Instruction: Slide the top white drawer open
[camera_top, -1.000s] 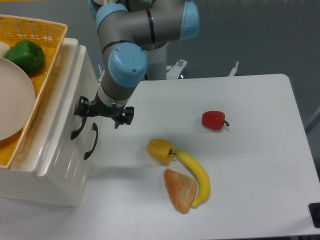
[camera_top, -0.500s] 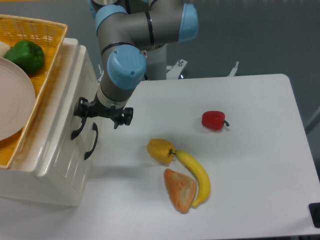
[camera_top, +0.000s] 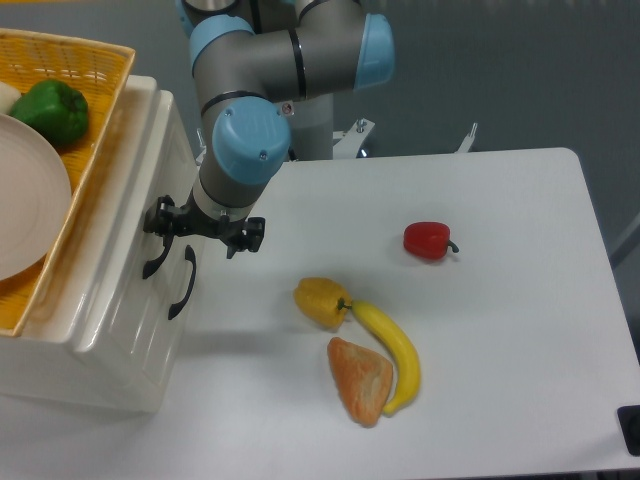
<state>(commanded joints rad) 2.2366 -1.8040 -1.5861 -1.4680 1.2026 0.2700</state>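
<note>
The white cabinet stands at the left, and its top white drawer (camera_top: 137, 215) sits flush with the cabinet front. Its black arched handle (camera_top: 153, 263) lies just above the lower drawer's black handle (camera_top: 182, 284). My gripper (camera_top: 203, 231) hangs in front of the cabinet face, open, with nothing between its fingers. One fingertip (camera_top: 157, 220) is right above the top handle, close to the drawer front. The other fingertip (camera_top: 247, 238) is out over the table. I cannot tell whether the near finger touches the handle.
A yellow basket (camera_top: 95, 130) on the cabinet top holds a plate (camera_top: 25, 200) and a green pepper (camera_top: 50, 110). On the table lie a red pepper (camera_top: 428, 240), a yellow pepper (camera_top: 320, 302), a banana (camera_top: 393, 350) and an orange wedge (camera_top: 360, 381).
My gripper has crept a little to the left, closer to the cabinet front. The drawer and the items on the table have not moved.
</note>
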